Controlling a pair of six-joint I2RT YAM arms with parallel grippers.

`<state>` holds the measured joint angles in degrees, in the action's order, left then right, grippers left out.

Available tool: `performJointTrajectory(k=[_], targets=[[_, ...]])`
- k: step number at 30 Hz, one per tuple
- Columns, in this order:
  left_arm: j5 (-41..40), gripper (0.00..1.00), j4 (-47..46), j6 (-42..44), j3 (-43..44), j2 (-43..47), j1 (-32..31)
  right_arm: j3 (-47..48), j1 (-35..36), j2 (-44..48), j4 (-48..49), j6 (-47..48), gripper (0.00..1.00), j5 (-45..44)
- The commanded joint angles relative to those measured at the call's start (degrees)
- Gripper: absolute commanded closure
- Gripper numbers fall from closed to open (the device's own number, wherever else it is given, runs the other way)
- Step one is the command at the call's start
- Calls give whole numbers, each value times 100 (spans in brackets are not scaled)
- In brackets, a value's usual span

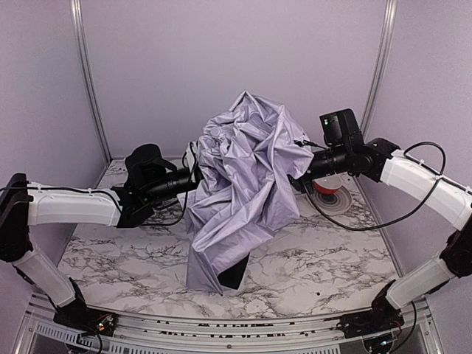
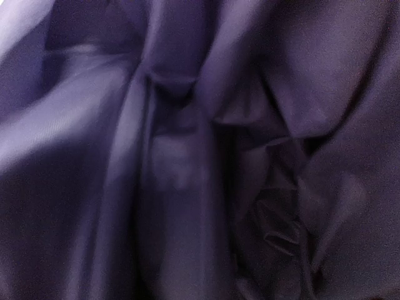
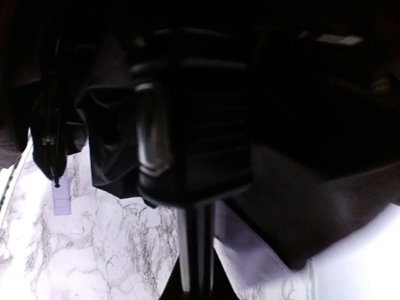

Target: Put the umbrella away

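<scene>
The umbrella (image 1: 247, 169) is a crumpled heap of shiny pale lavender fabric held up between my two arms, its lower edge above the table with black lining (image 1: 234, 274) showing. My left gripper (image 1: 193, 181) is buried in the fabric from the left; the left wrist view shows only folds of fabric (image 2: 187, 156), so its fingers are hidden. My right gripper (image 1: 299, 177) reaches under the fabric from the right. In the right wrist view the thin black shaft (image 3: 195, 250) runs from a black hub (image 3: 187, 125) down between the jaws, which look shut on it.
The marble table (image 1: 332, 258) has a metal rail along its near edge. A round red and white object (image 1: 330, 195) lies behind my right arm near the back right. Lavender walls stand close on three sides. A small lavender tab (image 3: 60, 200) hangs from a rib.
</scene>
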<state>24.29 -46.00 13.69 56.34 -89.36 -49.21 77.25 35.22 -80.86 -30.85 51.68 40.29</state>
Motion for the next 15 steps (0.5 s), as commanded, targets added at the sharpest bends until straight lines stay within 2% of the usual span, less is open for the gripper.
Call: performJointTrajectory(k=[1, 4, 7, 12, 15], targets=[[393, 76, -867, -1026, -387, -57, 274, -323, -196, 320, 1491, -906, 100, -427], [-109, 42, -896, -1287, -695, 86, 673, -412, -518, 418, 1776, -1252, 100, -281], [-963, 22, -566, -906, -1021, 351, 889, -372, -657, 430, 1848, -1450, 100, -681], [-2183, 4, 296, -338, -1323, 697, 1250, -313, -701, 474, 1900, -1549, 100, -1392], [-2470, 1, 466, -178, -1574, 952, 1350, -139, -748, 447, 1897, -1622, 100, -1502]])
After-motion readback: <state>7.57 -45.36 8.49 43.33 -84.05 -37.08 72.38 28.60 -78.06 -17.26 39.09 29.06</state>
